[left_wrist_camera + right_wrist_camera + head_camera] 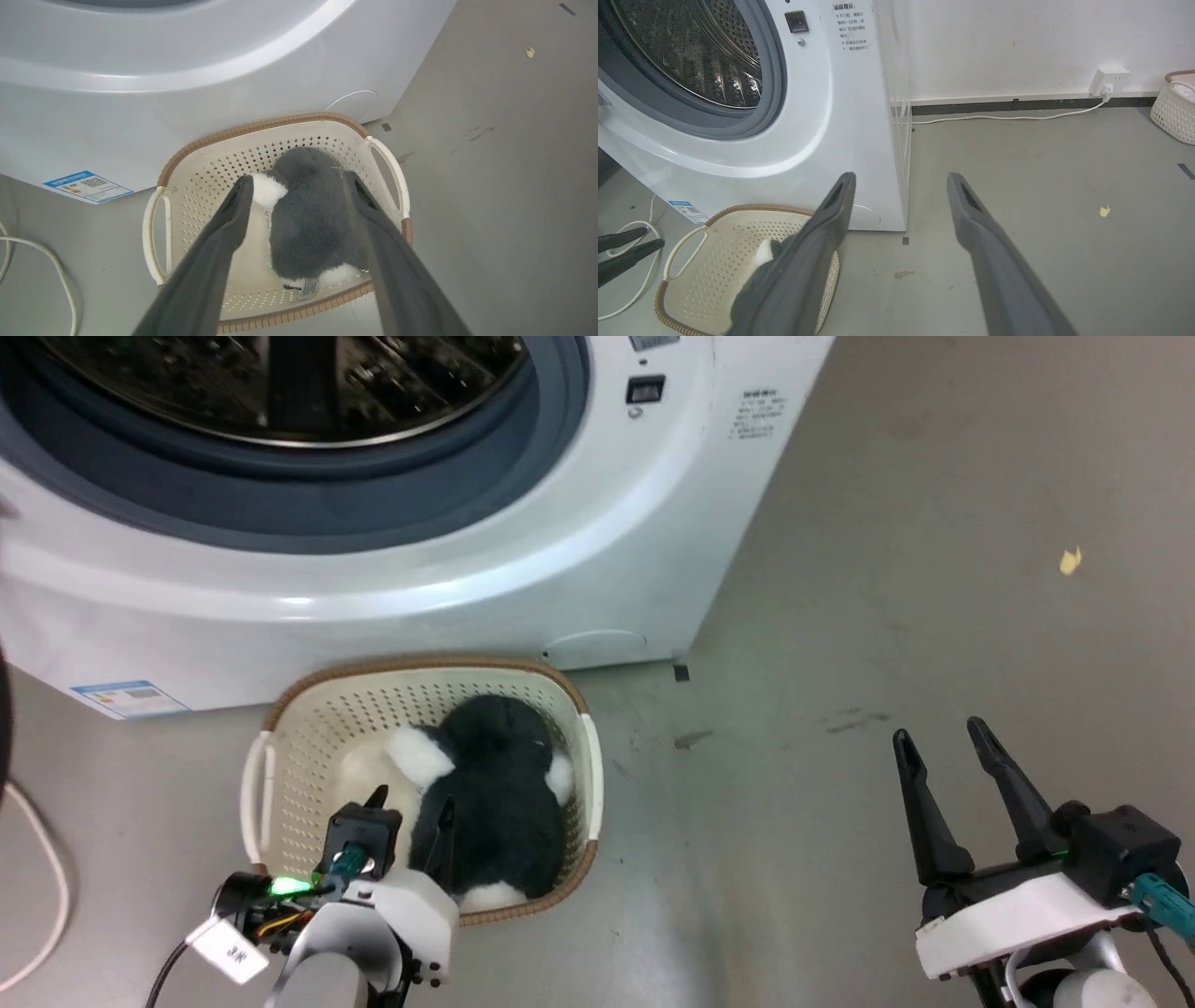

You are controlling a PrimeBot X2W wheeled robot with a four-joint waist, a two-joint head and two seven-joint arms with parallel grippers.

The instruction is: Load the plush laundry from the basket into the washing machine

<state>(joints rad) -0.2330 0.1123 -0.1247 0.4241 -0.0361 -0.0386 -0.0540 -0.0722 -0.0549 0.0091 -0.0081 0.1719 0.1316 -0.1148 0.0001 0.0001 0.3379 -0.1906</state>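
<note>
The plush laundry (495, 803), black with white fuzzy patches, lies in the cream basket (308, 756) on the floor before the washing machine (597, 541). The machine's porthole stands open onto the steel drum (691, 51). My left gripper (411, 800) hangs open over the basket. In the left wrist view its fingertips (298, 177) stand either side of the plush (308, 219) inside the brown-rimmed basket (261, 125); no contact shows. My right gripper (938, 730) is open and empty over bare floor to the right, as the right wrist view also shows (901, 176).
A white cable (47, 896) loops on the floor left of the basket. A yellow scrap (1070, 560) lies on the grey floor at right. By the far wall are a socket (1111, 77) with a cord and another white basket (1174, 112).
</note>
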